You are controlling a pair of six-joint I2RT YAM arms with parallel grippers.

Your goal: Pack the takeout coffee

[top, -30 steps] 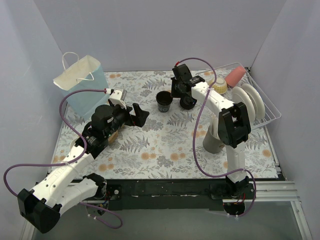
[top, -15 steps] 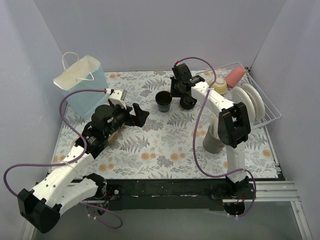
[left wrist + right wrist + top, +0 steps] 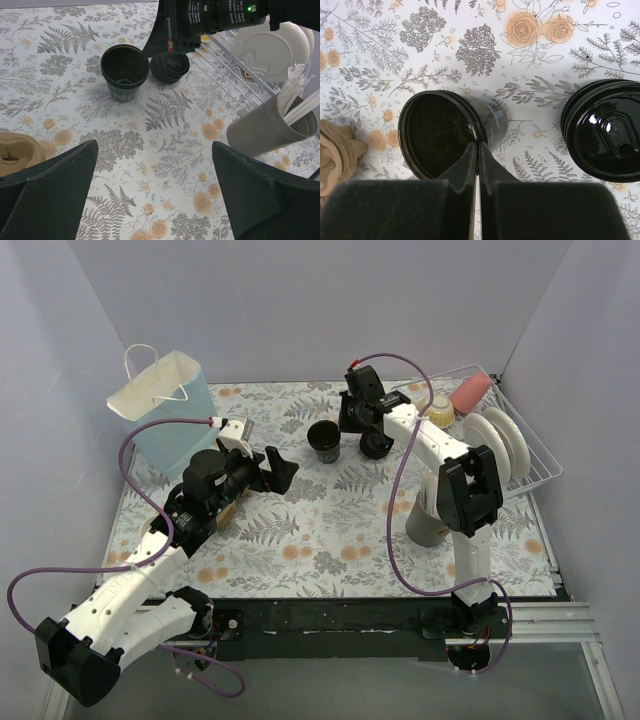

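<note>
Right claw (image 3: 479, 150) is clenched on the rim of the open cup (image 3: 435, 132). From the wrist cam I read one finger inside and one outside. Cup sits lidless at mid-back of the table (image 3: 330, 530). Inside is dark, so I can't tell the contents. Lid (image 3: 607, 132) lies flat just right of the cup, not touching. Left claw (image 3: 155, 147) is released wide, hanging over the table well apart from the cup. Pulp tray (image 3: 15, 152) sits by the left arm. Bag (image 3: 170, 410) stands upright at back left.
</note>
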